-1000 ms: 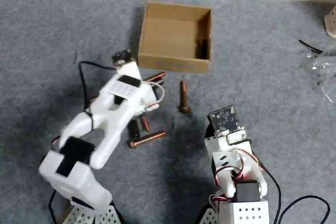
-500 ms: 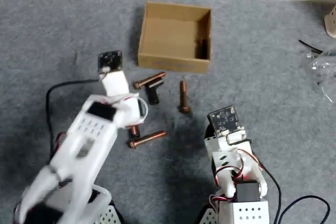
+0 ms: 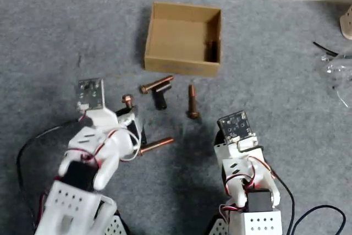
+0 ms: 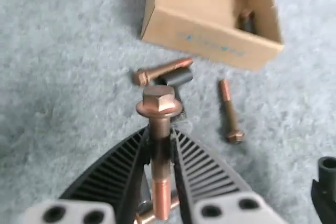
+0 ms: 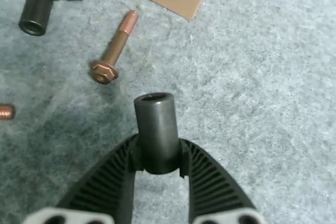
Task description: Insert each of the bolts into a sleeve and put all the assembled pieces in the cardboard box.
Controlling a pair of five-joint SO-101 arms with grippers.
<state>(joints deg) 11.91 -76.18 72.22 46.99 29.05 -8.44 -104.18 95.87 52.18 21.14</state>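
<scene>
My left gripper (image 4: 159, 139) is shut on a copper bolt (image 4: 158, 109) and holds it upright, head up, above the carpet; from above the bolt's head (image 3: 127, 101) sits left of the pile. My right gripper (image 5: 157, 150) is shut on a black sleeve (image 5: 155, 125), open end up. On the carpet lie a bolt (image 3: 156, 84) touching a black sleeve (image 3: 160, 98), a second bolt (image 3: 192, 102) and a third bolt (image 3: 157, 146). The cardboard box (image 3: 181, 65) stands behind them with a dark piece (image 3: 210, 51) in its right corner.
Grey carpet covers the table. Cables and clear plastic bits (image 3: 335, 64) lie at the far right edge. The right arm (image 3: 245, 163) stands at the near right, the left arm's base (image 3: 74, 207) at the near left.
The left arm has risen from the pile, and the bolt in its gripper has come away with it. The right arm has kept still.
</scene>
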